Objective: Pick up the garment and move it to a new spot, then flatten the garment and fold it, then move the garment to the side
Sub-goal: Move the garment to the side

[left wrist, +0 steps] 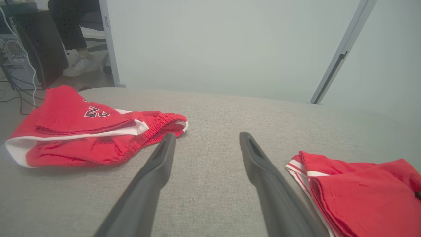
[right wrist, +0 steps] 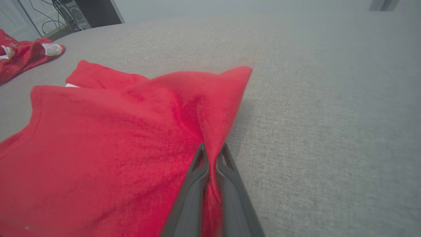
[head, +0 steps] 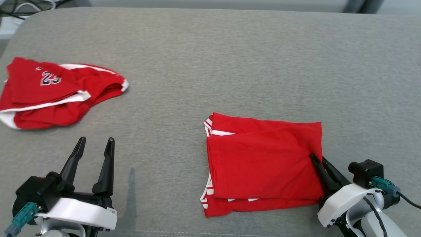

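Garment (head: 263, 164): red, folded to a rough rectangle, lying on the grey fabric surface (head: 230, 65), right of centre and toward the near side in head view. Its L edge shows white-striped trim where layers stack. Along the near edge a lower layer sticks out past the top one. The far edge is fairly straight, w/ one far-R corner pulled up.

R gripper (head: 318, 157) is at the garment's R edge, jaws closed tight on the cloth. In R wrist view the gripper (right wrist: 213, 146) has a fold of red pinched between its fingers, and a raised ridge runs from the pinch up to that corner.

Room: wide bare surface beyond the garment and to its R, plus a bare strip between the garment and the L gripper (head: 96, 141). That one hovers well above the surface at near L, jaws spread wide w/ nothing between them. Same in L wrist view (left wrist: 207, 135), w/ the garment's striped edge just R of its R finger.

Far L, well apart from the garment: red shorts (head: 56, 95), white trim, "23" printed, bunched up near the surface's L edge and rounded corner. Past that corner, L wrist view shows a person's foot (left wrist: 79, 65) on the floor.
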